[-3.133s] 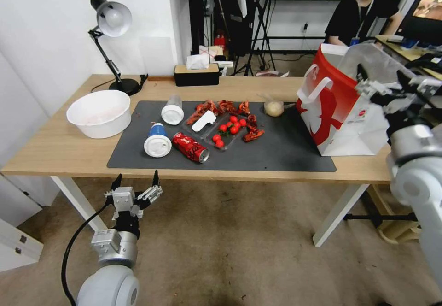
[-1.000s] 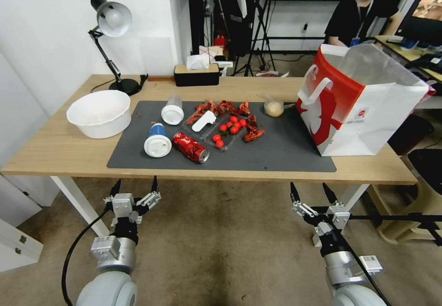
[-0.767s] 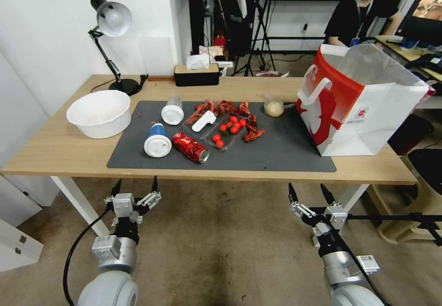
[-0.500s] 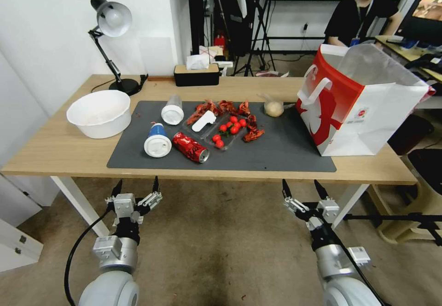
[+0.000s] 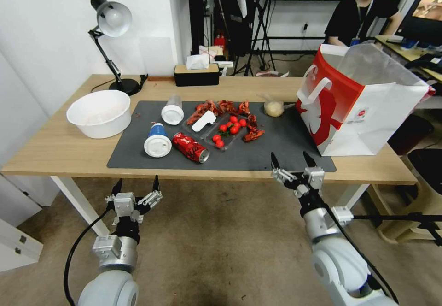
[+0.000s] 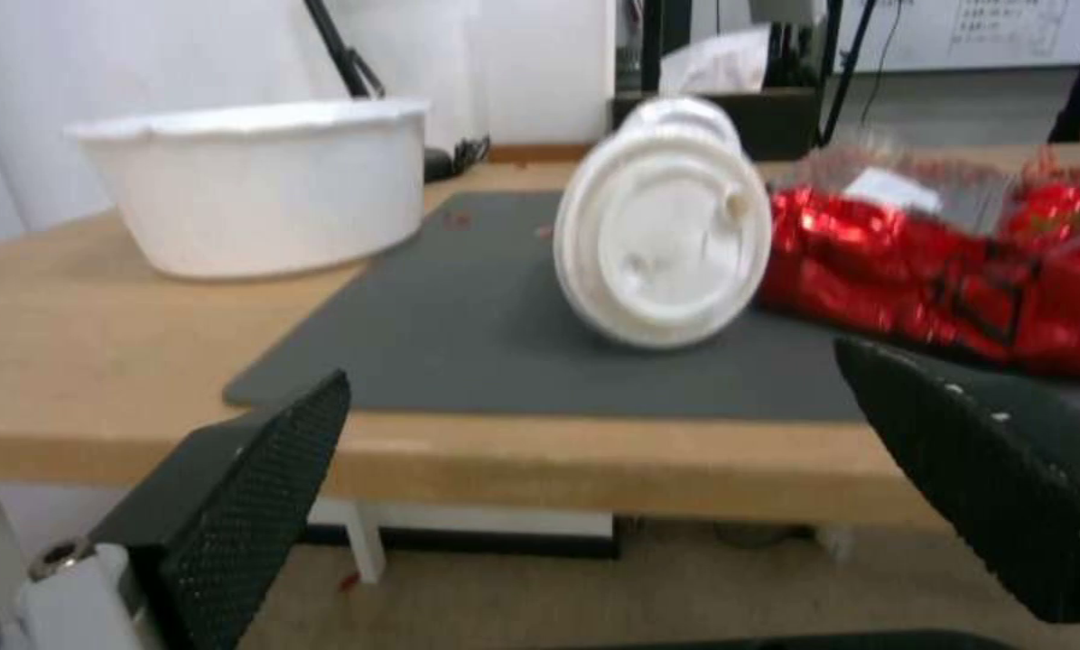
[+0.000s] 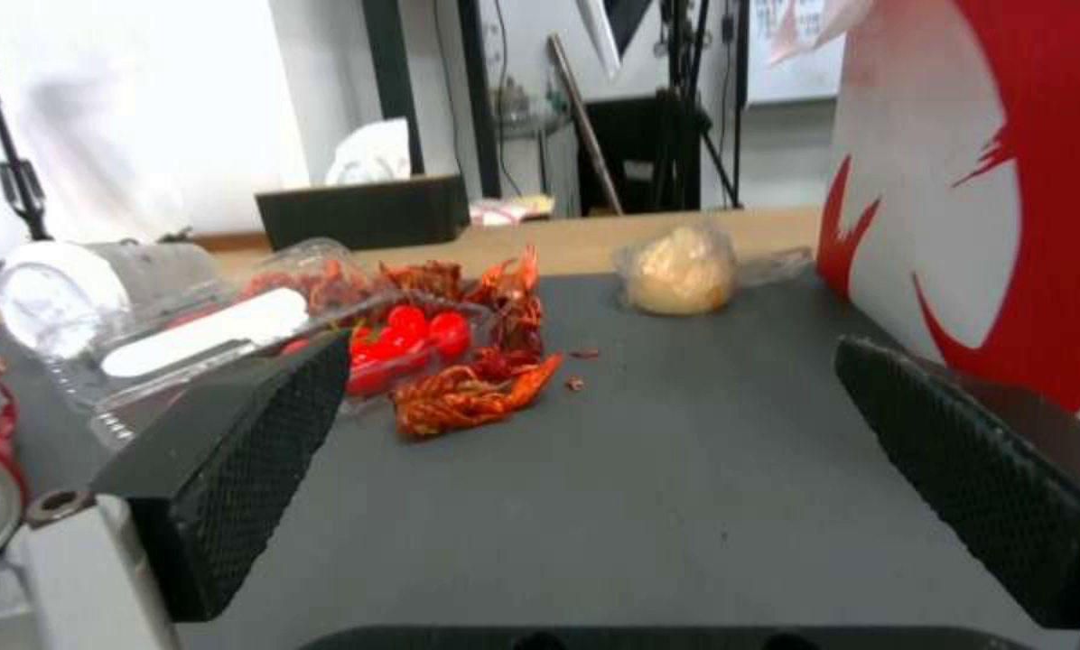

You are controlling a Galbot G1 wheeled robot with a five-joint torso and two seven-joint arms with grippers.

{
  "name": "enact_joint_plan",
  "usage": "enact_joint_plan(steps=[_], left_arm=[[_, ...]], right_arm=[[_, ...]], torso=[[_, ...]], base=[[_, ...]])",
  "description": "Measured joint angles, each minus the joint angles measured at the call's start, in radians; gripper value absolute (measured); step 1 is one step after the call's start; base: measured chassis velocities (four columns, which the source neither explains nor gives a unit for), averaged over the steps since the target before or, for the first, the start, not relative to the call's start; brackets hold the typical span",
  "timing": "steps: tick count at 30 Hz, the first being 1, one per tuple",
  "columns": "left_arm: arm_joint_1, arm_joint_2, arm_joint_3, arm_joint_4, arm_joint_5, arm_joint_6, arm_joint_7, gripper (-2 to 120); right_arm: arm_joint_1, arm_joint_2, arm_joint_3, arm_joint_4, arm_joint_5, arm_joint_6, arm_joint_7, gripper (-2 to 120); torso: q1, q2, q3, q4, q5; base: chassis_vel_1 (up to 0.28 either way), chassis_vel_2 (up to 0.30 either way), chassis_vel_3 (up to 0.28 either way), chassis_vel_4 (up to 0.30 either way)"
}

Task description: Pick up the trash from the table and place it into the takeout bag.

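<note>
Currently the trash lies on the dark grey mat [image 5: 276,151] of the table [image 5: 50,151]: a blue cup [image 5: 157,141] and a clear cup [image 5: 172,110], both on their sides with white lids toward the robot; a red soda can [image 5: 190,147] just beside the blue cup, its long axis running diagonally from far-left to near-right; scattered red shell scraps [image 5: 253,134] around the clear tray of cherry tomatoes [image 5: 228,128]; and a small pale bundle [image 5: 274,108] at the far side of the mat, near the takeout bag [image 5: 368,112]. The bag stands upright with its mouth open at the right end of the table. The right gripper [image 5: 293,164] is at the near table edge, jaws spread wide and holding nothing; the pale bundle lies ahead of it across bare mat, with the bag wall just to its right, so the right arm appears the nearer one for that item. The left gripper [image 5: 134,187] is parked below the table edge, jaws likewise apart and empty, with the blue cup's lid directly ahead in its wrist view. Compared with half a second earlier, the right gripper has shifted left and forward to the mat's near edge; the left gripper and all table items are unchanged.
</note>
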Motion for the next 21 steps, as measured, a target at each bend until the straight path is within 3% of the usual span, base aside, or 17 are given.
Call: enact_joint_plan(steps=[6, 12, 21], left_arm=[[0.001, -0.001, -0.004, -0.005, 0.000, 0.002, 0.002, 100], [-0.004, -0.004, -0.012, -0.004, 0.000, 0.003, 0.008, 100], [-0.005, -0.007, -0.007, 0.005, 0.002, 0.003, 0.008, 100]], right_arm=[[0.080, -0.025, -0.013, -0.022, 0.049, -0.082, 0.025, 100], [0.219, -0.082, -0.023, -0.051, 0.168, -0.231, 0.063, 100], [0.326, -0.126, -0.048, -0.103, 0.257, -0.319, 0.071, 100]], torso=[[0.000, 0.000, 0.000, -0.0001, -0.0002], [0.000, 0.000, 0.000, 0.0000, -0.0004], [0.000, 0.000, 0.000, -0.0001, -0.0004]], base=[[0.000, 0.000, 0.000, 0.000], [0.000, 0.000, 0.000, 0.000], [0.000, 0.000, 0.000, 0.000]])
